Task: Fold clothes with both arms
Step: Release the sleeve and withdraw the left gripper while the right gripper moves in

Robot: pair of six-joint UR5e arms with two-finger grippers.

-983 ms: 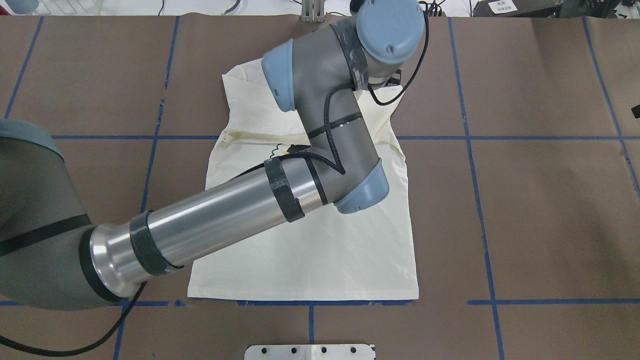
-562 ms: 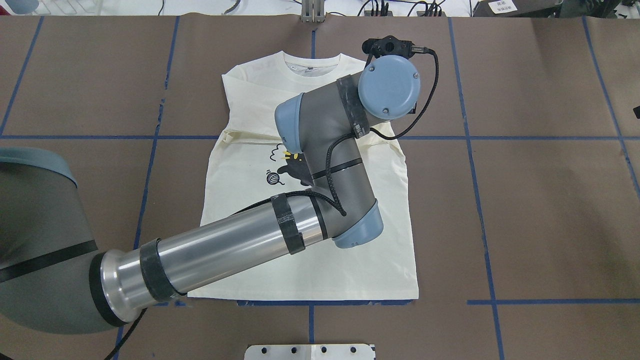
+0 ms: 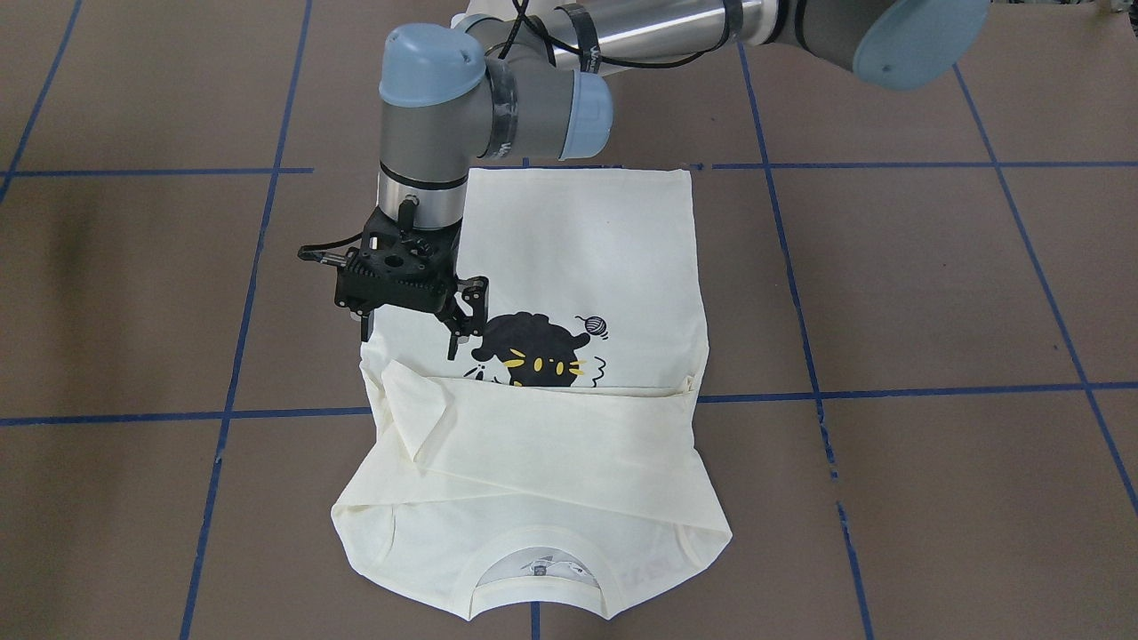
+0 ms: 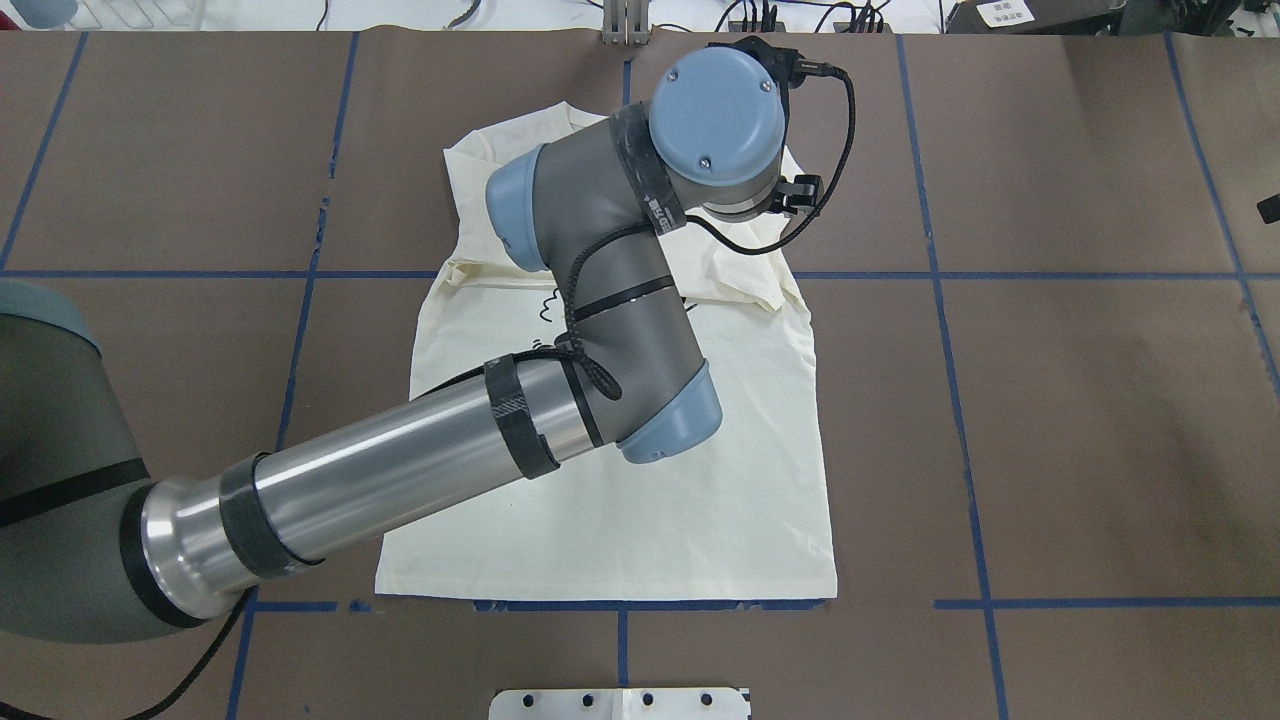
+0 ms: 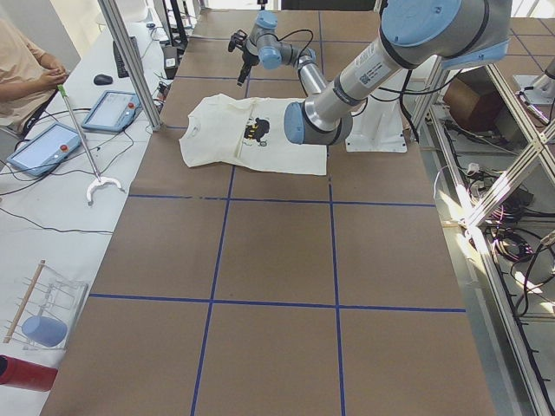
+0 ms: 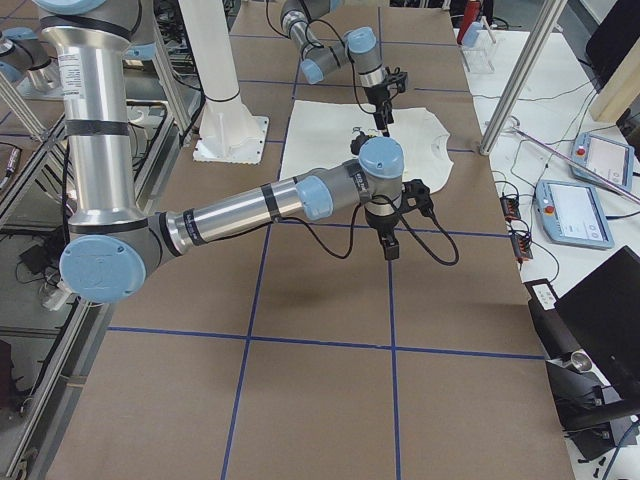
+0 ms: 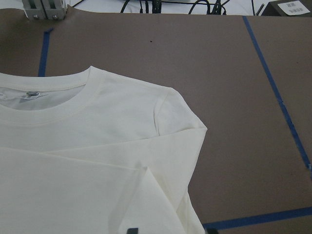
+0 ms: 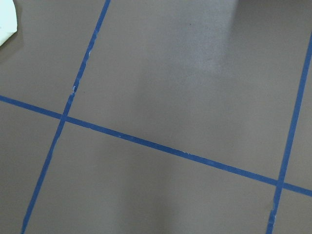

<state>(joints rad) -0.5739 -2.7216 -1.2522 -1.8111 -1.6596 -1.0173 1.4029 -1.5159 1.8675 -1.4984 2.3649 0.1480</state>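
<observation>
The cream shirt (image 3: 578, 249) lies flat on the brown table with its collar at the far side from the robot. Its sleeves are folded across the chest and cover the lower part of the black cat print (image 3: 533, 351). My left arm (image 4: 420, 470) reaches over the shirt. Its gripper (image 3: 411, 338) hangs open well above the shirt and holds nothing. The left wrist view shows the collar and shoulder of the shirt (image 7: 97, 136). My right gripper (image 6: 390, 248) hovers over bare table beside the shirt; I cannot tell whether it is open or shut.
Blue tape lines (image 4: 960, 400) grid the brown table. A white base plate (image 4: 620, 703) sits at the near edge. A person (image 5: 22, 74) sits at a side bench with tablets (image 5: 113, 108). Metal frame posts (image 6: 520, 80) stand along the table's far side.
The left wrist shifted slightly away from the collar, and its gripper opened. The shirt itself lies much as before.
</observation>
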